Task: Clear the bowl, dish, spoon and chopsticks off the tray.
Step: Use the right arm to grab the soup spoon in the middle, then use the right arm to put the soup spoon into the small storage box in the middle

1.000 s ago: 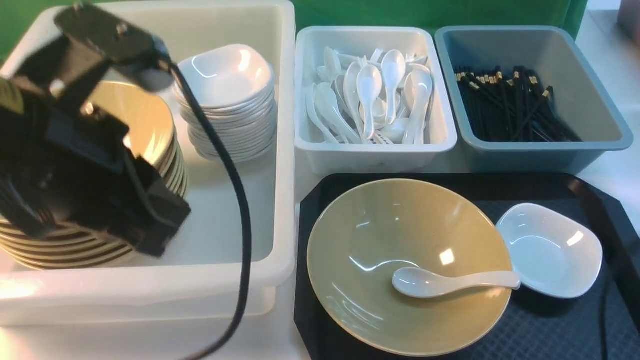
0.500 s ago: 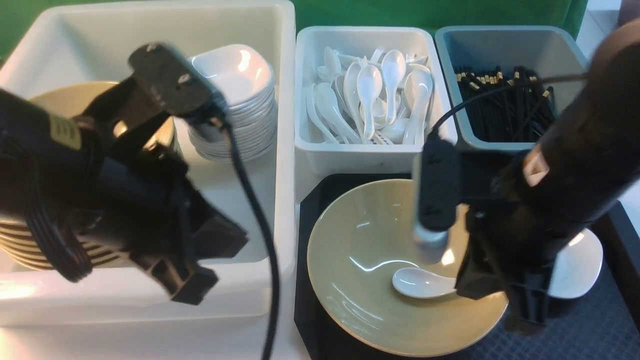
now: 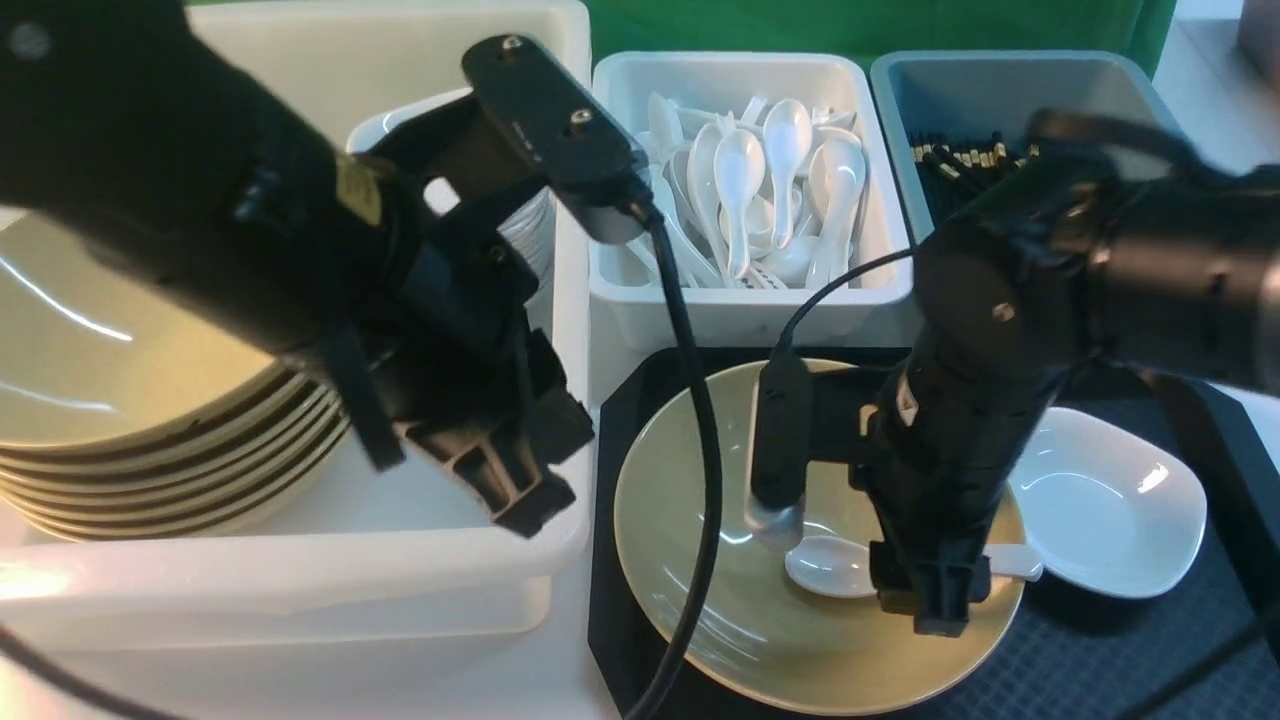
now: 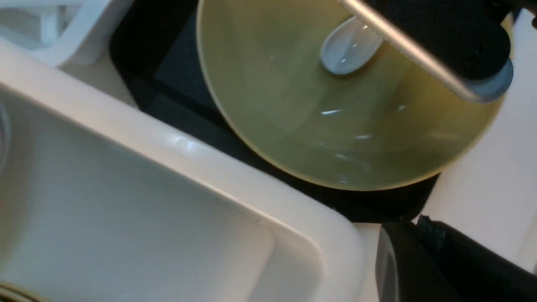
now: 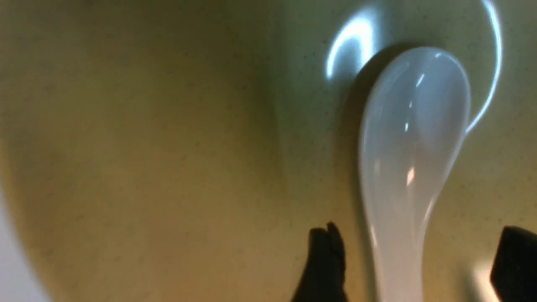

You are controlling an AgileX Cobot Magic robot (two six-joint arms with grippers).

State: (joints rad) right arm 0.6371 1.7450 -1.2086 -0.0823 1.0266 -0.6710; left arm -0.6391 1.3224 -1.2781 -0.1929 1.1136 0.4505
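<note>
The olive-yellow bowl point(image 3: 790, 650) sits on the black tray point(image 3: 1100, 670). The white spoon point(image 3: 825, 568) lies in it, handle toward the small white dish point(image 3: 1110, 510) on the right. My right gripper point(image 3: 935, 600) is open and low in the bowl point(image 5: 147, 147), with its fingers point(image 5: 323, 260) either side of the spoon's point(image 5: 413, 138) handle. My left gripper point(image 3: 520, 510) is shut and empty over the big white tub's front right corner, beside the bowl point(image 4: 293, 105). Its tip shows in the left wrist view point(image 4: 419, 226). No chopsticks show on the tray.
The big white tub point(image 3: 300, 580) holds a stack of olive bowls point(image 3: 120, 400) and stacked white dishes point(image 3: 535, 235), mostly hidden by my left arm. Behind the tray stand a white tub of spoons point(image 3: 750, 190) and a grey-blue tub of black chopsticks point(image 3: 960, 160).
My right arm came in from the right and dropped into the bowl, astride the spoon handle. My left arm swung right, toward the tub's front right corner.
</note>
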